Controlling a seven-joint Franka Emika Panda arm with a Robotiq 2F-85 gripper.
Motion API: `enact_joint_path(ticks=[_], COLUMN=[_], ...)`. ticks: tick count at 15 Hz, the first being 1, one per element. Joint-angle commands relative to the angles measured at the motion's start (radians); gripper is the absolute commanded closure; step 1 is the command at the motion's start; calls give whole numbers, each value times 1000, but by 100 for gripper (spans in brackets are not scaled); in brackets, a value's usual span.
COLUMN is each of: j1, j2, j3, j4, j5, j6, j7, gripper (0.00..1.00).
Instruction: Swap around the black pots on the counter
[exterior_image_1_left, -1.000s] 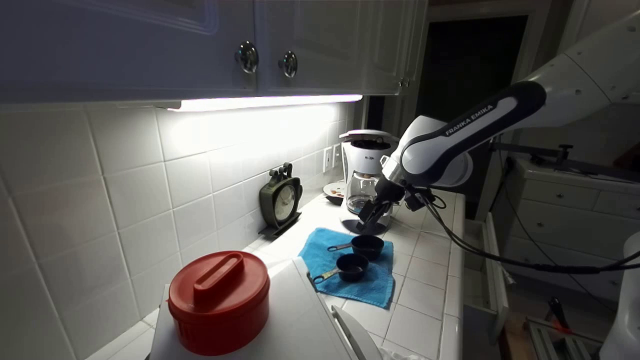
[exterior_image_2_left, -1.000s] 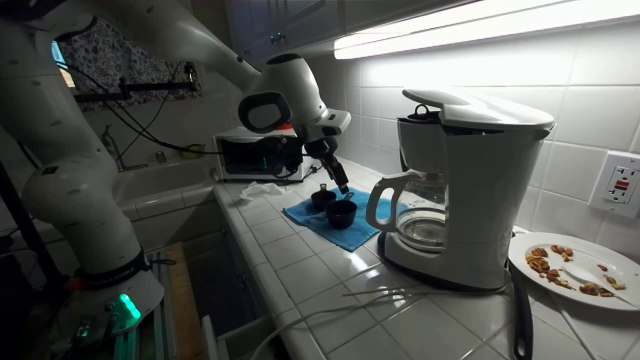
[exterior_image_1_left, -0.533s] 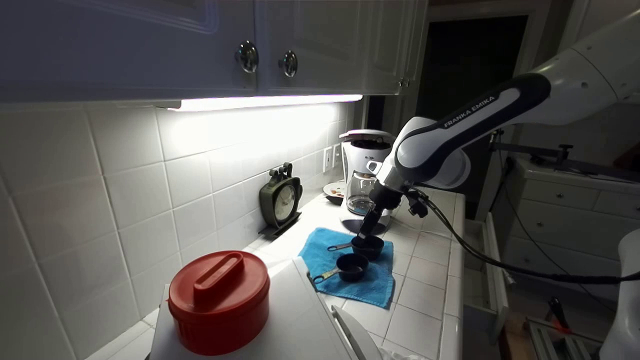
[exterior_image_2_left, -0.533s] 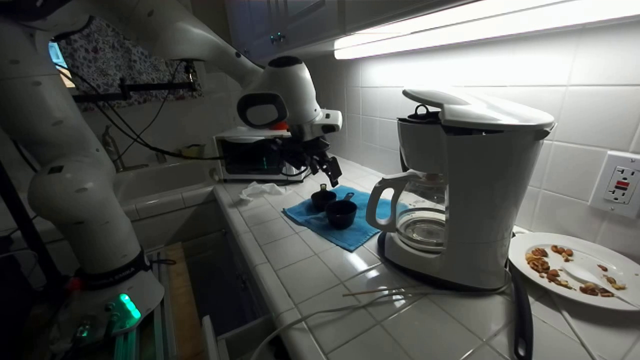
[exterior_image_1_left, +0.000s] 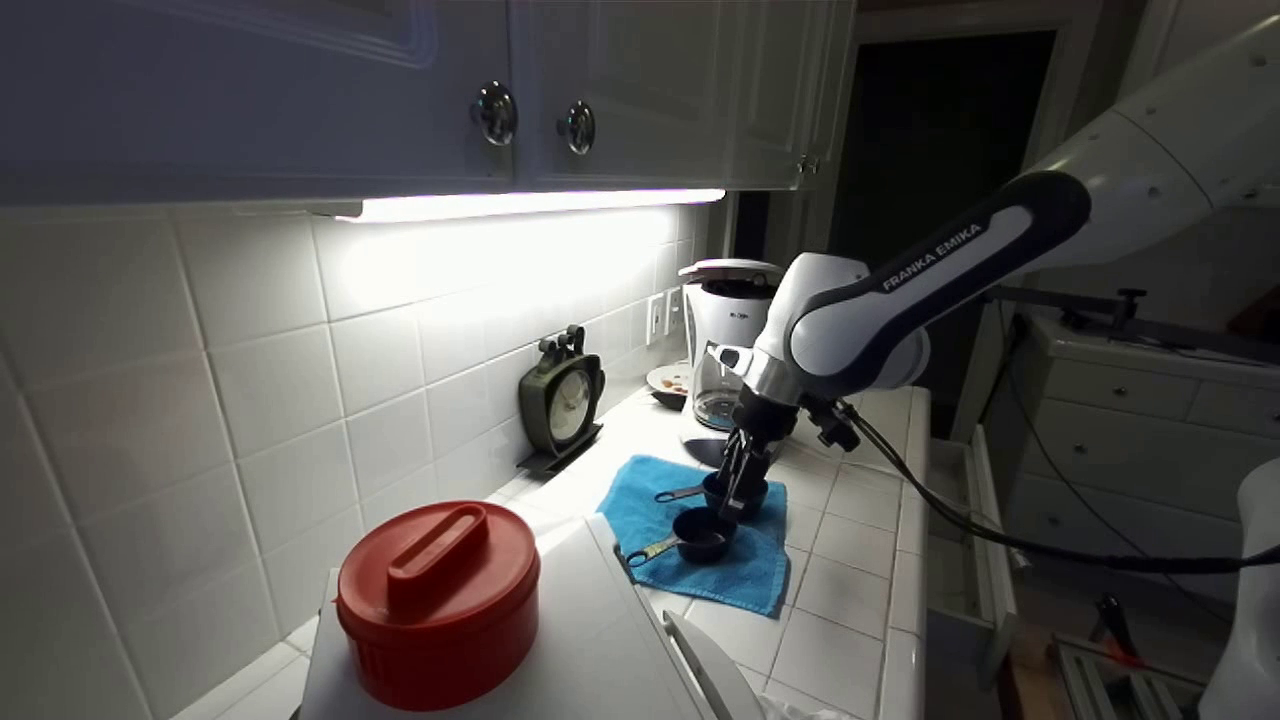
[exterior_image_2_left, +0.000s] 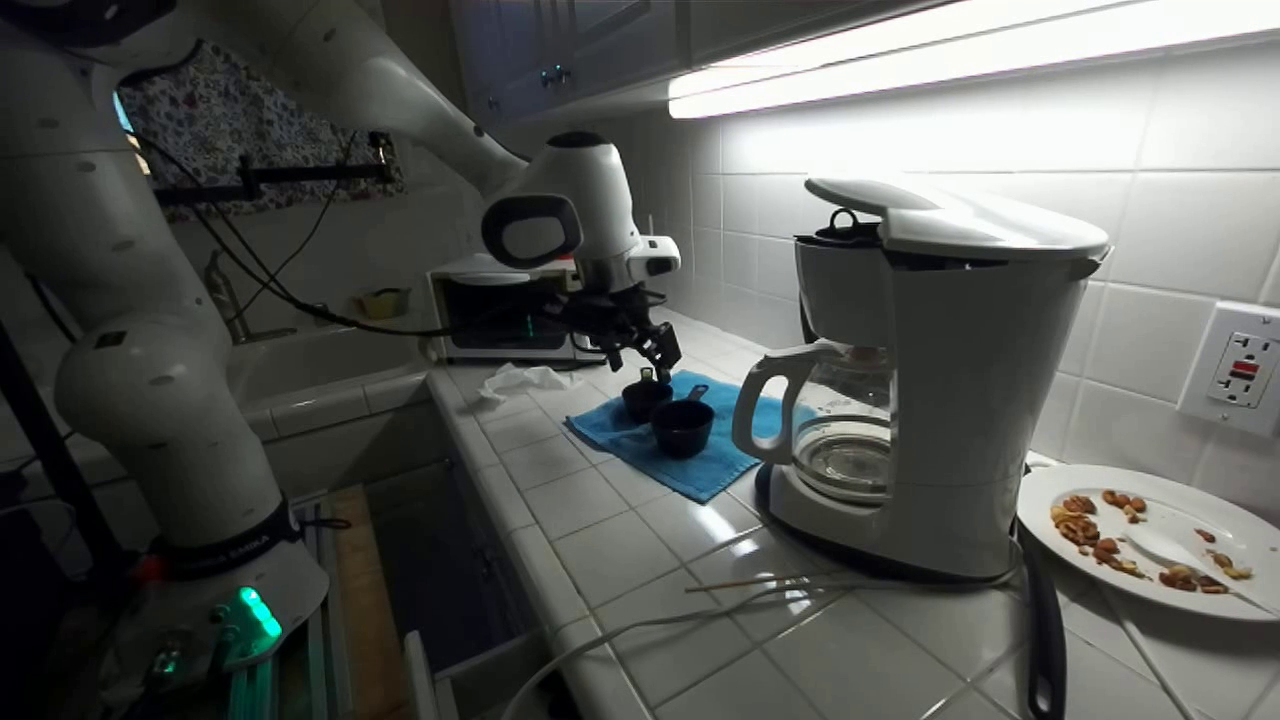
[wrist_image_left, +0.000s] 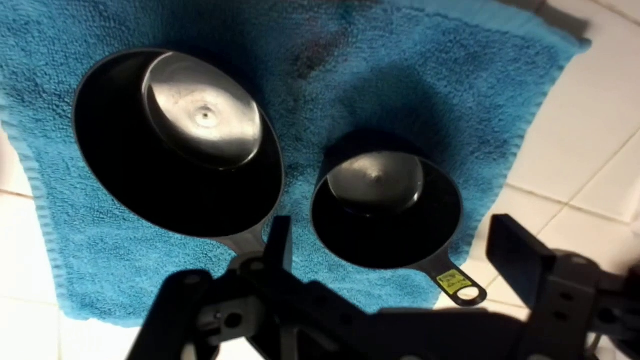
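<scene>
Two small black pots stand upright on a blue towel on the white tiled counter (exterior_image_1_left: 845, 590). The smaller pot (wrist_image_left: 385, 235) has a yellow label on its short handle; it shows in both exterior views (exterior_image_1_left: 704, 536) (exterior_image_2_left: 646, 401). The larger pot (wrist_image_left: 170, 170) stands beside it, nearer the coffee maker (exterior_image_2_left: 683, 430), and is partly hidden behind my gripper in an exterior view (exterior_image_1_left: 757, 502). My gripper (wrist_image_left: 391, 227) is open and empty. In the wrist view its fingers stand either side of the smaller pot's handle end; in an exterior view the gripper (exterior_image_2_left: 640, 365) hangs just above that pot.
The blue towel (exterior_image_2_left: 715, 475) lies under both pots. A coffee maker (exterior_image_2_left: 960, 400) with a glass carafe stands close by. A plate of nuts (exterior_image_2_left: 1040, 500), a green clock (exterior_image_1_left: 562, 400), a red-lidded container (exterior_image_1_left: 440, 610) on a white appliance, and crumpled tissue (exterior_image_2_left: 525, 380) are around.
My gripper has moved down and away from the coffee maker, over to the smaller pot, and the wrist has turned. Both pots have stayed in place.
</scene>
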Motion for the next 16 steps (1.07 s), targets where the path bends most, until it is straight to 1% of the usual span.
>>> enact_joint_path(ticks=[1, 4, 10, 13, 16], j1=[-28, -31, -31, -30, -35], j2=[27, 39, 40, 56, 72], j3=[21, 26, 39, 43, 44], j4=[1, 4, 7, 14, 23], j5=[-125, -137, -57, -68, -76], j6=[7, 6, 19, 25, 65], j7=[37, 31, -17, -10, -3], gripper=[0, 0, 0, 0, 0])
